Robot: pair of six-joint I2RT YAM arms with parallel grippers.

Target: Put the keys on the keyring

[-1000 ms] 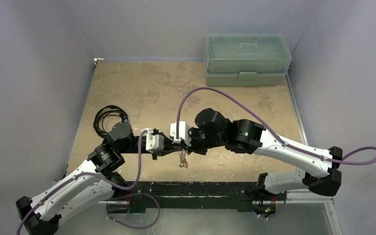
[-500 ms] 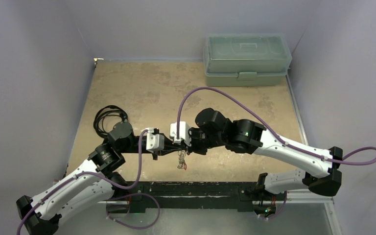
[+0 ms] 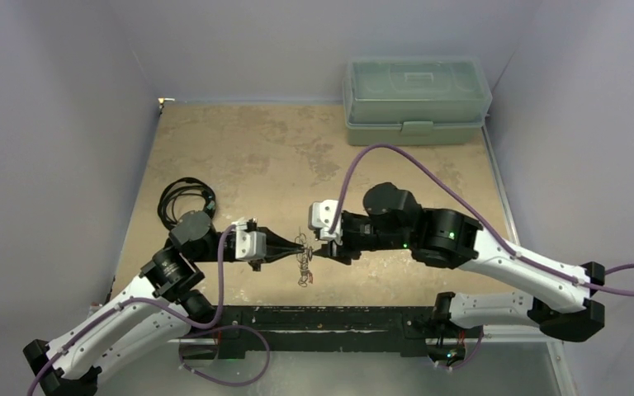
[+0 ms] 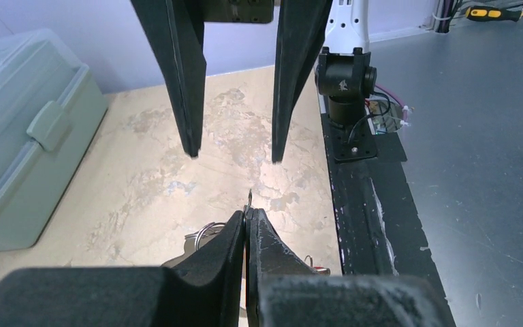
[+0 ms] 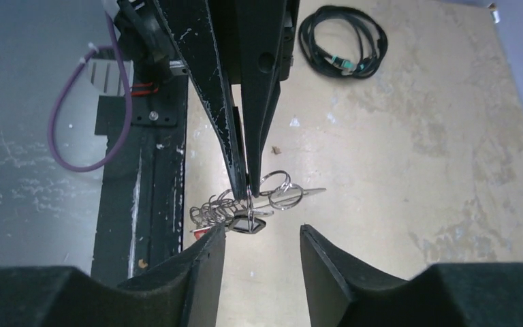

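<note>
The left end effector (image 3: 295, 245) is pressed together on a thin edge of the keyring (image 5: 272, 191). It holds the keyring high above the counter (image 3: 239, 157), in the middle and close to the near edge. The right end effector (image 5: 262, 235) has its jaws apart and empty, just right of it. A dark-headed key (image 5: 247, 223) hangs among the loops. I judge the bundle light, floppy and slippery. It may swing, so the flat key head seems the best place to grip.

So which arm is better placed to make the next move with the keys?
Right. The right gripper is open and empty, facing the keyring; the left gripper is shut on it, busy holding it.
</note>
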